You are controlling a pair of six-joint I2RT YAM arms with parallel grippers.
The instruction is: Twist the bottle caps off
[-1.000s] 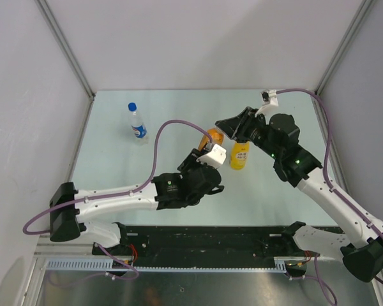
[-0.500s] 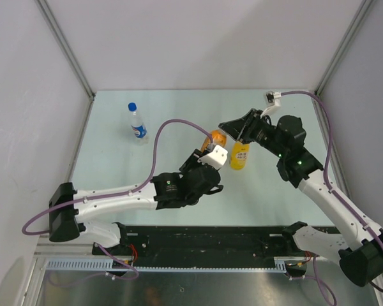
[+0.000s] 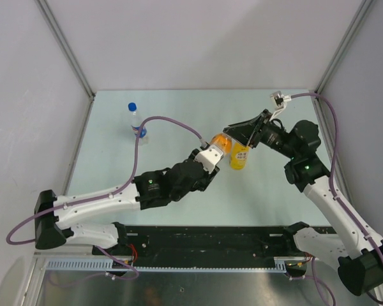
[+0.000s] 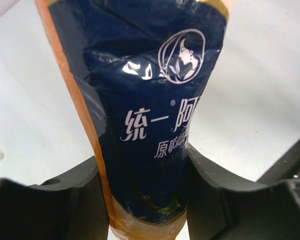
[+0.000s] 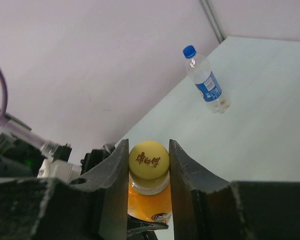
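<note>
Right wrist: right claw (image 5: 148, 146) clenched on yellow cap (image 5: 149, 161), likely rigid, slick, best pinched at rim; left claw (image 4: 142, 172) grasped soft-walled dark bottle (image 4: 150, 95).

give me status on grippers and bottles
Left gripper shut on dark-labelled orange plastic bottle. Right gripper shut on round yellow plastic cap. Clear blue-capped plastic water bottle stands apart, nothing blocking.

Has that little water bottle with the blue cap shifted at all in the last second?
No. The water bottle stands at the same spot, upright, by the left edge of the table.
</note>
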